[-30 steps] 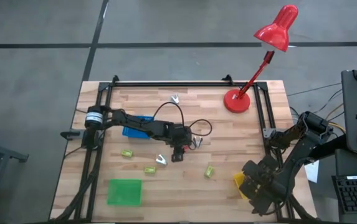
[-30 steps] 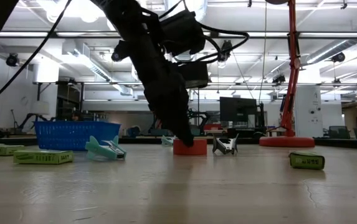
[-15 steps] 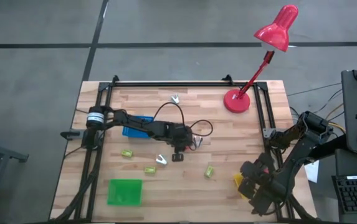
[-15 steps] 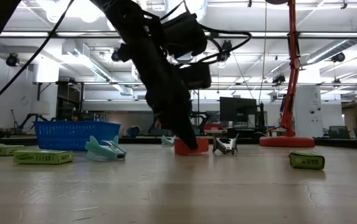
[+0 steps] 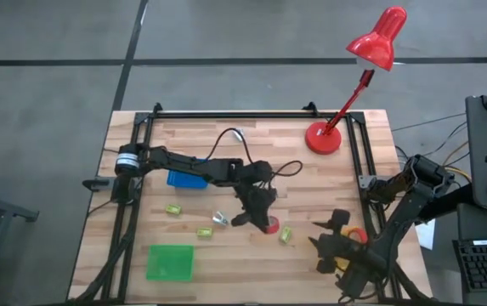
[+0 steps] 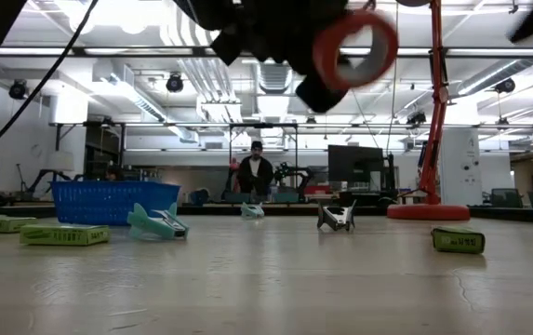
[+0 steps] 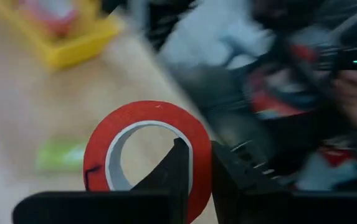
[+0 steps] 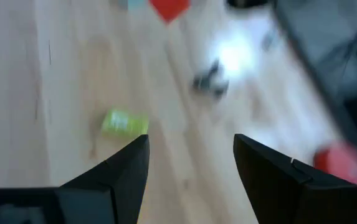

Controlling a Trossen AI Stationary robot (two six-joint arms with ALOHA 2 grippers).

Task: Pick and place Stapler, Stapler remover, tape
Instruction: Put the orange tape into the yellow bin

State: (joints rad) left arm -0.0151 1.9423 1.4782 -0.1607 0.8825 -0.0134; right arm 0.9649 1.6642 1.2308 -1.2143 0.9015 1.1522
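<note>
Since the earlier frame your left gripper (image 5: 266,223) had lifted the red tape (image 7: 147,155) clear of the worktop's middle, fingers pinching its wall; your right gripper (image 8: 190,163), spread empty, moved inward from the right edge. Such a thin pinch could have let the roll slip as you swung.

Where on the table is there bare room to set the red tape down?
Bare wood lies between the green pad and the yellow tray, and between the blue basket and lamp base. Crowded around the left gripper holding the tape.
</note>
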